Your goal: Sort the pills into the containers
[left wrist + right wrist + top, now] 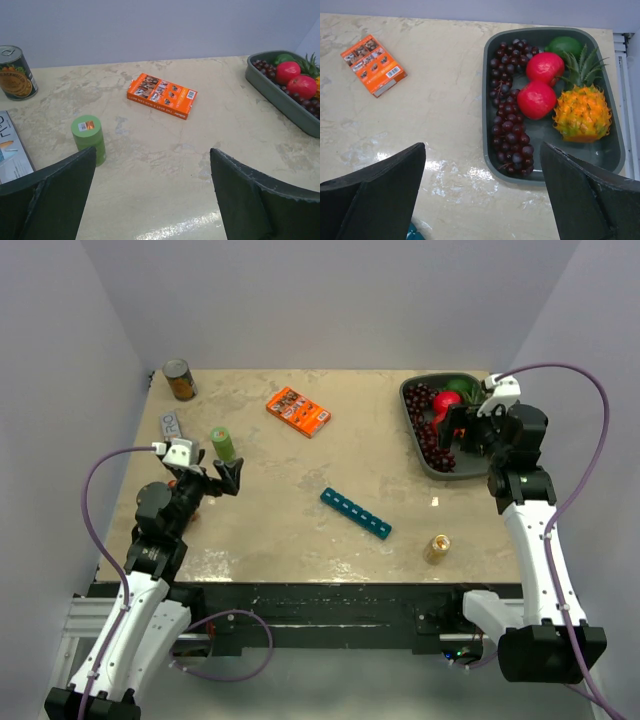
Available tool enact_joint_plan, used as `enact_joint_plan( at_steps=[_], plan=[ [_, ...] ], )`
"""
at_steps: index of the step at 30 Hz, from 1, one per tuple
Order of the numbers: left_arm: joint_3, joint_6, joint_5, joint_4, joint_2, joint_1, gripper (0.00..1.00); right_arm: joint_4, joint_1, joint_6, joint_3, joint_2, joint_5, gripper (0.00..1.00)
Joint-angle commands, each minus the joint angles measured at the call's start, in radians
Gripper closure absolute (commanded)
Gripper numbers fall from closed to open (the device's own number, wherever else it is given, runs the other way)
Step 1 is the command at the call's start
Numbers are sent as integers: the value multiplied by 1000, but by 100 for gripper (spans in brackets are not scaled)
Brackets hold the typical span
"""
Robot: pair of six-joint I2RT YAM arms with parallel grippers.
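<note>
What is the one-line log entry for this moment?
left jaws: open, empty | right jaws: open, empty, near fruit tray | pill organizer: untouched

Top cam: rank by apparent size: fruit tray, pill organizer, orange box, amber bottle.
1. fruit tray, clearly largest.
2-3. pill organizer and orange box: too close to rank. The organizer is longer, the box wider.
4. amber bottle, smallest.

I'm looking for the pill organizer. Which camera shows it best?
The top external view: the whole organizer lies uncovered, end to end. The left wrist view misses it; the right wrist view catches only a teal sliver at its bottom edge, probably one end.
</note>
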Motion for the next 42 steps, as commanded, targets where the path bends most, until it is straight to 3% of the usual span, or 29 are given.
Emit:
enact_joint_plan(
  at_steps=[1, 8, 17, 21, 22, 29, 35, 37, 42],
  plan=[
    [-2, 18, 49, 82, -2, -5, 0, -16, -5, -83, 9, -23, -135, 1],
    [-4, 16, 64, 85, 1, -5, 0, -208, -7, -485, 6, -15, -649, 1],
    [-9, 15, 177, 106, 12, -6, 0, -349, 4, -694, -65, 3, -792, 1],
    [-13, 1, 266, 134, 26, -6, 0, -375, 72, -744, -71, 21, -719, 1],
    [-13, -4, 280, 136, 35, -8, 0, -363, 102, -743, -77, 24, -642, 1],
    [-4, 1, 291, 122, 78, -14, 0, -308, 355, -717, -108, 101, -335, 1],
    [2, 12, 277, 105, 107, -14, 0, -219, 536, -649, -126, 204, -188, 1],
    [2, 16, 270, 100, 112, -14, 0, -156, 570, -582, -125, 237, -99, 1],
    [4, 21, 268, 100, 115, -14, 0, -141, 604, -539, -100, 331, -66, 1]
  ],
)
